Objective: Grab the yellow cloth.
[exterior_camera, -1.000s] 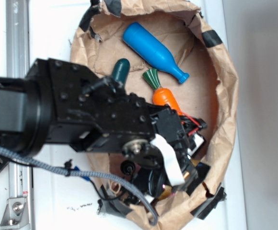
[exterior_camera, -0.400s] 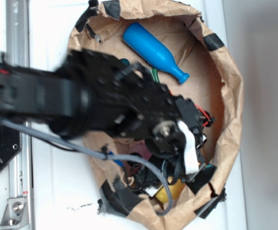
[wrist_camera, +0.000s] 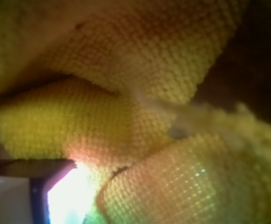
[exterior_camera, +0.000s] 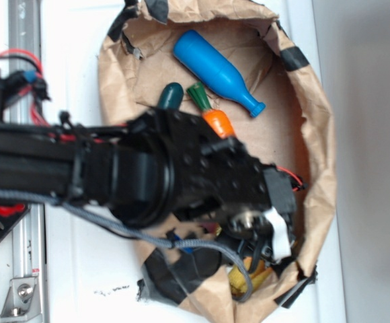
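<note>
Exterior view looks down on a crumpled brown paper nest (exterior_camera: 319, 134) taped to a white table (exterior_camera: 74, 40), its raised rim seemingly there to keep loose items corralled; inside lie a blue bottle (exterior_camera: 215, 65), a dark green object (exterior_camera: 170, 95) and an orange toy carrot (exterior_camera: 213, 116), all well clear of the work; the black arm (exterior_camera: 148, 178) reaches over the nest's left edge, covering the gripper; only a sliver of the yellow cloth (exterior_camera: 239, 277) peeks out beneath it, near the bottom rim. Wrist view is filled by the same yellow cloth (wrist_camera: 140, 93), bunched in fuzzy folds right against the lens; so the hand appears to be pressed into it; whether the jaws are apart or closed cannot be told.
</note>
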